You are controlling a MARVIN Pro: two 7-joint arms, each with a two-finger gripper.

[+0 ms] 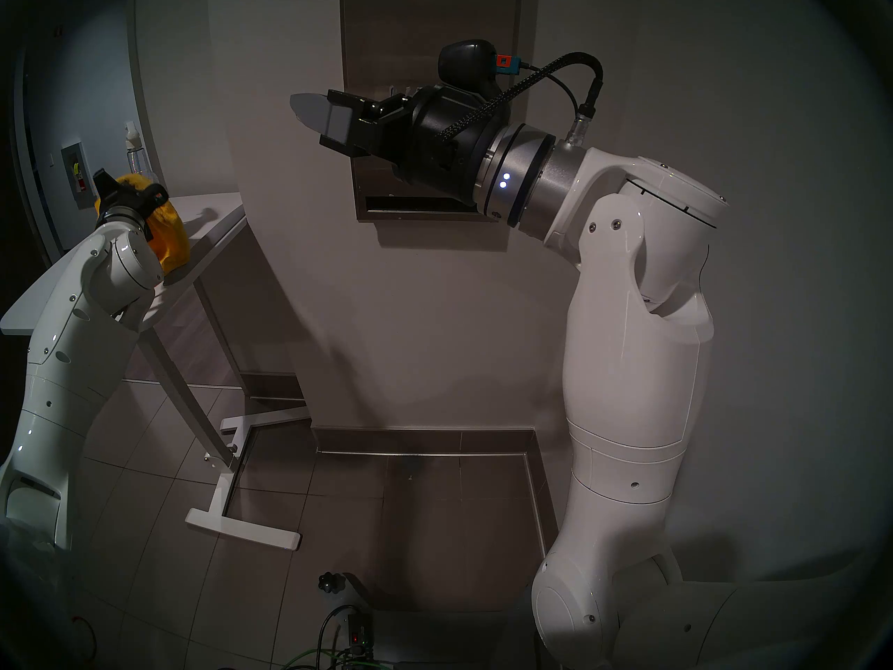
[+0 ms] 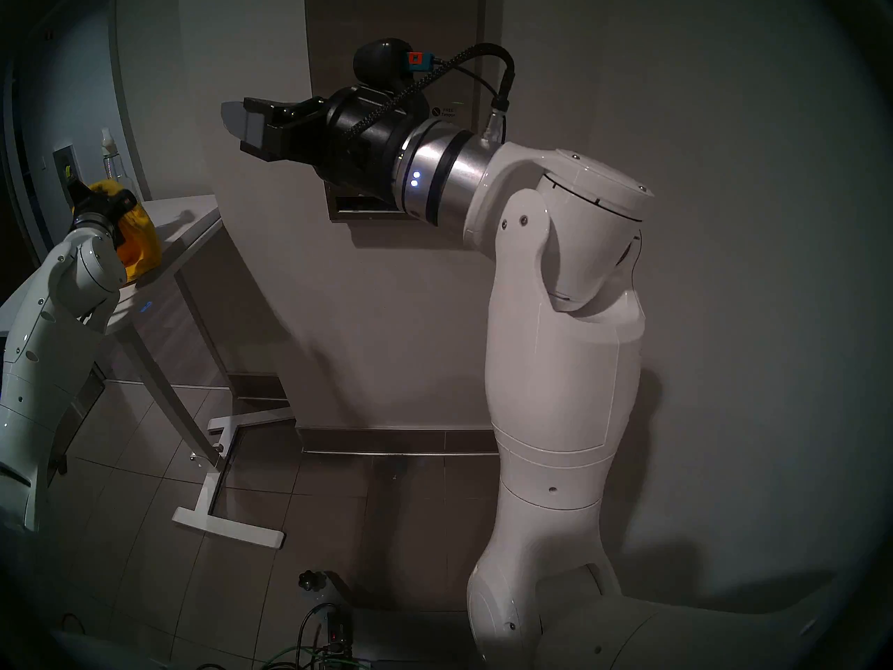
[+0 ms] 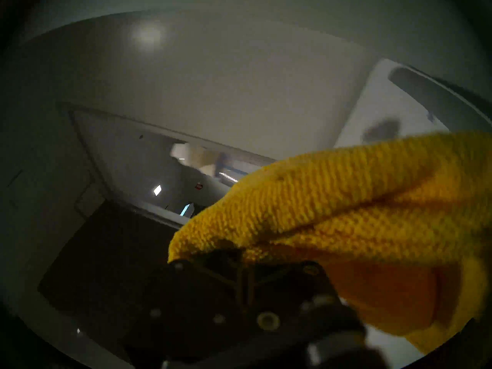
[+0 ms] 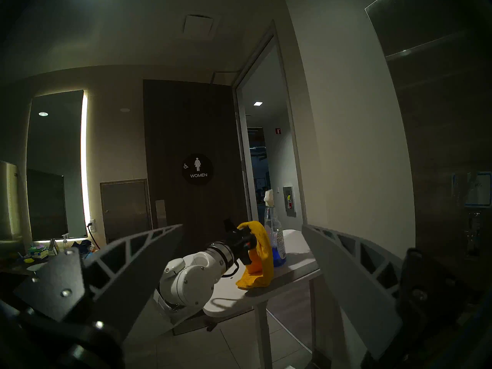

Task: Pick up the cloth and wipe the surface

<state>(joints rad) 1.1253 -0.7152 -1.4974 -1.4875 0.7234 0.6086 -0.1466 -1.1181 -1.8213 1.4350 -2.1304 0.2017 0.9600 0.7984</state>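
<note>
Cloth [image 4: 259, 256] hangs from the clamped left end effector [image 4: 241, 236], its lower folds touching the bench [image 4: 292, 243] beneath. Right end effector [image 1: 321, 122] gapes wide, empty, before the steel panel [image 1: 430, 21].

Left claw [image 4: 241, 236] clamped shut, arm reaching forward; right claw [image 1: 321, 122] spread wide, raised, pointing left

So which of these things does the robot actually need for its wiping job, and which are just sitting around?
Needed for the job:
- yellow cloth, held in the left end effector
- steel wall panel to wipe

Just lying about:
- spray bottle on the white table
- right end effector, open and holding nothing
</note>
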